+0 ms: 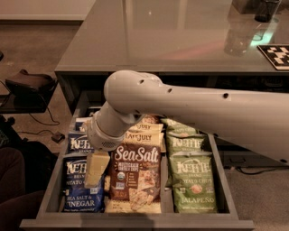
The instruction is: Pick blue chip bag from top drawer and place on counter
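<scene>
The top drawer [135, 224] is pulled open and filled with chip bags. Blue Kettle sea salt and vinegar bags lie in the left column: one at the front [76, 198] and another behind it [77, 144]. My white arm reaches in from the right. My gripper [96, 169] points down over the upper right part of the front blue bag, touching or just above it. The arm hides part of the rear blue bag.
A brown Sea Salt bag [135, 178] lies in the middle column with Late July bags [144, 135] behind it. Green jalapeño bags [194, 180] fill the right column. The grey counter [171, 40] lies behind the drawer, with a dark container [266, 9] and a tag marker [276, 55] at its far right.
</scene>
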`<state>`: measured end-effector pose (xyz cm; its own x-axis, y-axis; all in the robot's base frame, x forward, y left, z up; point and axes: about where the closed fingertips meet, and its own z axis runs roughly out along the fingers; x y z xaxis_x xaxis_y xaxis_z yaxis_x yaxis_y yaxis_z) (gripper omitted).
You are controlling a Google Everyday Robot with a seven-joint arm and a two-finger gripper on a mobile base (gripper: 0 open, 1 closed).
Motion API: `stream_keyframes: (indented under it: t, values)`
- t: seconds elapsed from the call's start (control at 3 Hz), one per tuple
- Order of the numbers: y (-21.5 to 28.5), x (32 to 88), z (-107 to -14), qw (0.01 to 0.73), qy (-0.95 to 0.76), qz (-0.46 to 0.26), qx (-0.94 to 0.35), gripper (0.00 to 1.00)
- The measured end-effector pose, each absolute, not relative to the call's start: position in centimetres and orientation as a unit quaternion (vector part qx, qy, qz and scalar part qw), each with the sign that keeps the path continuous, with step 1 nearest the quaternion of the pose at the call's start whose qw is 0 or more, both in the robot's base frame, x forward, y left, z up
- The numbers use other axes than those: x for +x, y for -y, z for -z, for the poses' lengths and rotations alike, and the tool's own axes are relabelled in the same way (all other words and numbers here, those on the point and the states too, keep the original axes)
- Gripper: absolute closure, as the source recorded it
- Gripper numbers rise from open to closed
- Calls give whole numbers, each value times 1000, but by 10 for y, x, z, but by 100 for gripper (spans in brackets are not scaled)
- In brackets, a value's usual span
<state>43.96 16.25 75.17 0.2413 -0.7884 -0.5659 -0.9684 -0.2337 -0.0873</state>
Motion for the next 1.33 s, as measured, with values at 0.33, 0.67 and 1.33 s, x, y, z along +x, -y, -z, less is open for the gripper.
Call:
stream_keyframes:
  t: [0.33,0.67,1.33]
  values:
    - [-166,440,-749,220,-582,-205,-756,0]
    - [-178,452,-739,228,-580,-211,-753,0]
    - [-190,466,-711,231,-589,-237,-737,0]
